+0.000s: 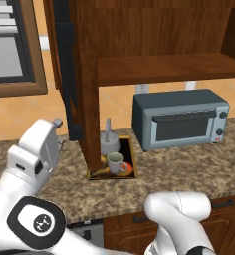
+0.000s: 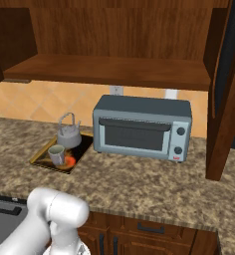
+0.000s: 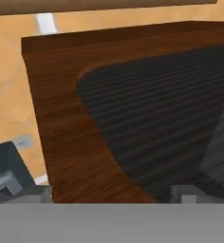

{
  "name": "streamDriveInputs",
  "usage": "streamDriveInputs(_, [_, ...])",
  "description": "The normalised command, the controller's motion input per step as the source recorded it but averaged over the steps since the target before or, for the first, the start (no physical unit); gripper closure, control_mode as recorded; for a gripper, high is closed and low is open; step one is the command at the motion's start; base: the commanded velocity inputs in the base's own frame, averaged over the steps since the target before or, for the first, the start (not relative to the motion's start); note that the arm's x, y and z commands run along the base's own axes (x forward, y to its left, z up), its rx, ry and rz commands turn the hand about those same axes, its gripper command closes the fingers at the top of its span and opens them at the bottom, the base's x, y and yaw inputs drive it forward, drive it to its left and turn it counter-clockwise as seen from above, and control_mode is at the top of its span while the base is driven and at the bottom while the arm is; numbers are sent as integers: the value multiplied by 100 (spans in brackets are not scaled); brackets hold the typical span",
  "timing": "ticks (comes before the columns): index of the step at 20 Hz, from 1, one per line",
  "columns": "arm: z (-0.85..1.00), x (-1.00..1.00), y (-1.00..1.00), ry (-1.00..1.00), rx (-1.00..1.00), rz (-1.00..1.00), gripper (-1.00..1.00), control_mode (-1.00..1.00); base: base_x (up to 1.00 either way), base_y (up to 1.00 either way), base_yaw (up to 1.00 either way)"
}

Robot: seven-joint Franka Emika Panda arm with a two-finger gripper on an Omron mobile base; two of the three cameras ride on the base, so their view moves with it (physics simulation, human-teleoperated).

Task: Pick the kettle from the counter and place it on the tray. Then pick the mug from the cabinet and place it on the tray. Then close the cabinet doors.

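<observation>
mostly hidden: the left cabinet door [image 1: 82,84] stands edge-on in the left base view and covers the near-left part of the tray [image 1: 134,168], so only the tray's right strip and gold-brown rim show past it. the gripper [image 3: 111,193] shows just as two grey finger tips at the bottom of the hand view, spread wide apart with nothing between them, released; in the left base view the hand's white housing points toward that door, fingers too small to make out. close in front of the tips lies the door's face: reddish-brown grained wood framing a dark ribbed inset panel with a rounded corner. the right cabinet door [image 2: 224,89] is swung open too, cut off by the top of the right base view. the cabinet [image 2: 109,30] is dark wood with one plain wooden shelf [image 2: 109,69], bare where visible. the kettle [image 2: 69,132], squat grey metal with a thin looped handle, sits on the tray toward the wall; the mug [image 2: 56,154], pale with a dark inside, stands on the tray just in front of it, beside an orange-red patch. a boxy blue-grey toaster oven [image 2: 142,127] sits just right of the tray on the speckled granite counter [image 2: 139,184]. the arm's white links fold low, elbow at the near edge of the left base view, hand raised at left.
</observation>
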Motion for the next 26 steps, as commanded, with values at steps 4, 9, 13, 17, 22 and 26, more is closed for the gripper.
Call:
streamDriveInputs(4, [31, 0, -52, -5, 21, -17, -100, -100, 0, 0, 0])
streamDriveInputs(9, [35, -3, -58, 0, 19, -15, -100, -100, 0, 0, 0])
streamDriveInputs(13, [24, -5, -68, 0, 15, -13, -100, -100, 0, 0, 0])
streamDriveInputs(17, [6, 3, -72, 0, 4, -7, -100, -100, 0, 0, 0])
streamDriveInputs(22, [0, 2, -81, -8, 0, 0, -100, -100, 0, 0, 0])
streamDriveInputs(26, [0, 8, -86, -4, 0, 9, -100, -100, 0, 0, 0])
